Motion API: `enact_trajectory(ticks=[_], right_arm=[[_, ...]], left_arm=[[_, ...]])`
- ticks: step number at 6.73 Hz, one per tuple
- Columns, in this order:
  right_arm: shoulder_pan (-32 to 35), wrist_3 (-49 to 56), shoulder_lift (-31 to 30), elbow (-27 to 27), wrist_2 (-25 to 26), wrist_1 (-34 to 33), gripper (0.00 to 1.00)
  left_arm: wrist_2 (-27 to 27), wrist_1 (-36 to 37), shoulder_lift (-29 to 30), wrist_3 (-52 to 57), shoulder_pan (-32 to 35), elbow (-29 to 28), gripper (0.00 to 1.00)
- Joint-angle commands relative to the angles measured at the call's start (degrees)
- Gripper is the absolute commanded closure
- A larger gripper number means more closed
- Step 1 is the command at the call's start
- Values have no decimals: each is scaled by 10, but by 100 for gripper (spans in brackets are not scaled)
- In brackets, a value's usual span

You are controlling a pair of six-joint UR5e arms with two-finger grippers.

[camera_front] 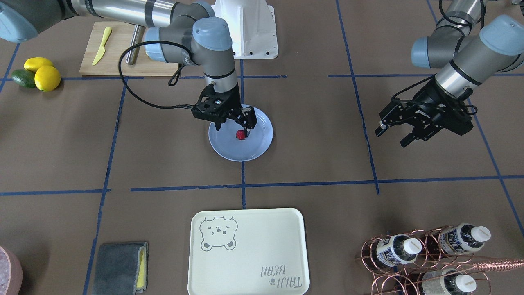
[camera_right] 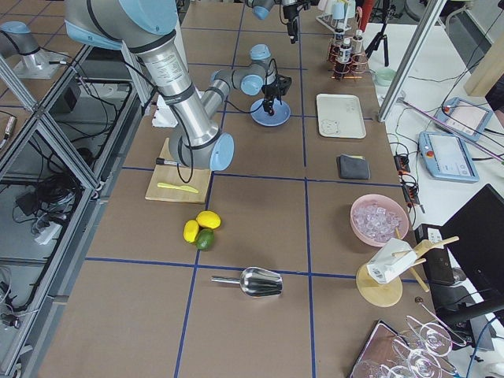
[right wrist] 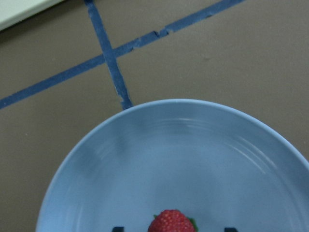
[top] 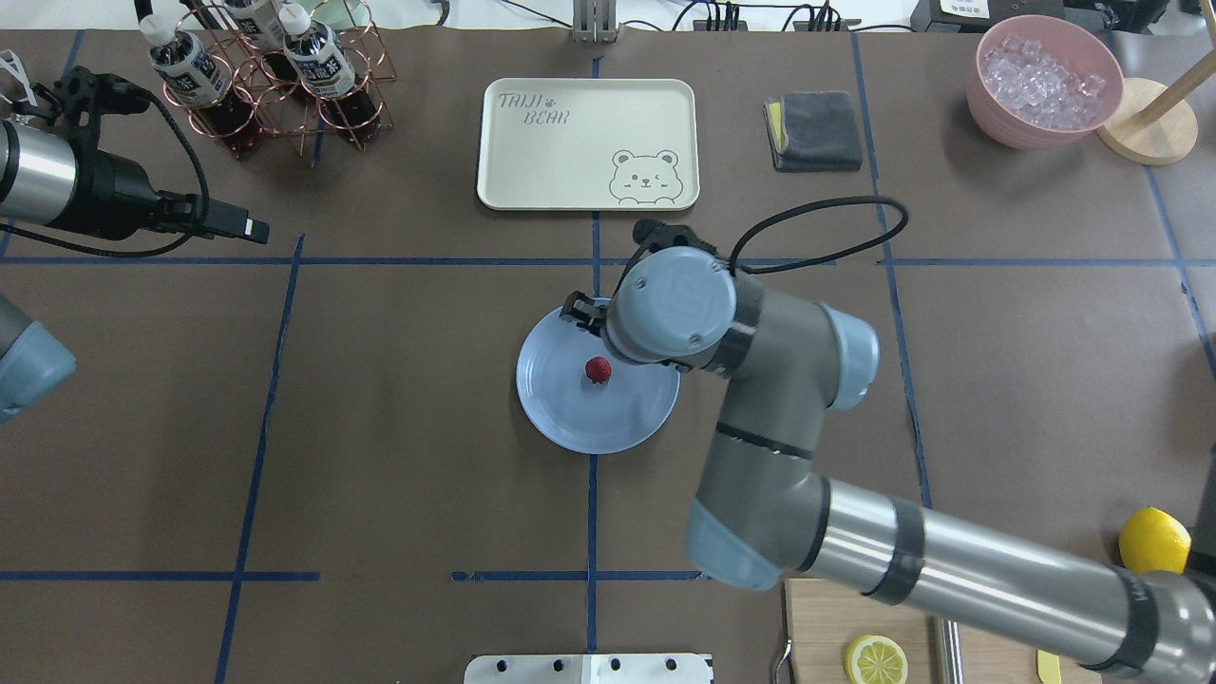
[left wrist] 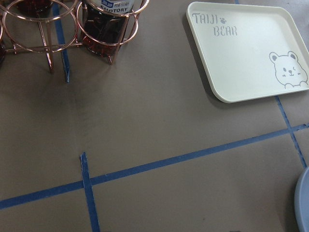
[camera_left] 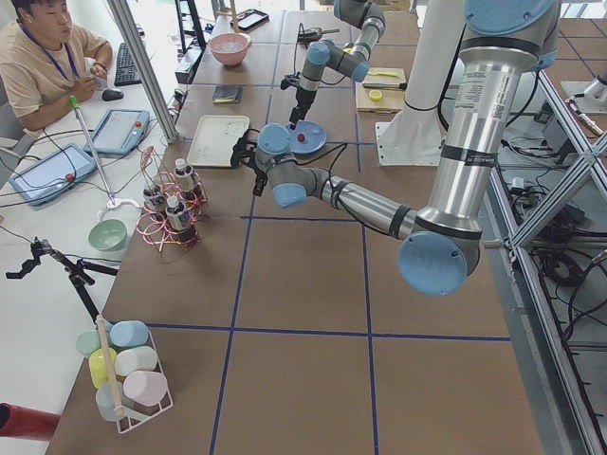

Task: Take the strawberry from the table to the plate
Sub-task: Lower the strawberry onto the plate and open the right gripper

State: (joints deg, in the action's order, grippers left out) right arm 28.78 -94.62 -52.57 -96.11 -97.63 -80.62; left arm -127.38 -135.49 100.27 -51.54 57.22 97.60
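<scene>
Start with the strawberry (camera_front: 240, 135): small, red, lying on the blue plate (camera_front: 258, 144), about in the middle. Off the brown table (camera_front: 163, 143) already, so this looks like the letting-go step.

To do it well, lift the right gripper (camera_front: 232, 128) straight up and go slow, with the jaws wide. No push to the side, or a finger may bump the strawberry and send it rolling to the rim. No second squeeze.

Right above the strawberry, find that right gripper, open, with nothing in its hold. In the right wrist view, see two dark fingertips (right wrist: 117, 229) low down, one on each side of the strawberry, with blue plate showing in both gaps. From the front, looks closer to one finger than the other; touching or not, hard to tell.

Well apart, see the left gripper (camera_front: 392, 138) up over the table, open too, holding nothing.
</scene>
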Motion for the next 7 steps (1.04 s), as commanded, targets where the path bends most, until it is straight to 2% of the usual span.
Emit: enact_trajectory(ticks=[1,3,4,5,6,7], right_arm=[[120,131,-160,-161,-129,-8,0],[269,351,-289,-192,-244,-6,0],[354,498,-338,-178,-299,-9,0],[423,594,-370,-148,-348,-9,0],[480,688,-378,-100,-390,-19,0],[514,783,-380,-64,-396,-41,0]], left_arm=[[0,0,-59,115,45,-6,9],[-1,14,-109,296,119,-26,8],[-5,67,-117,380,161,-27,8],[-15,144,-117,462,214,-26,1],[-69,237,-114,567,278,-27,1],[-74,304,-113,620,306,-23,1]])
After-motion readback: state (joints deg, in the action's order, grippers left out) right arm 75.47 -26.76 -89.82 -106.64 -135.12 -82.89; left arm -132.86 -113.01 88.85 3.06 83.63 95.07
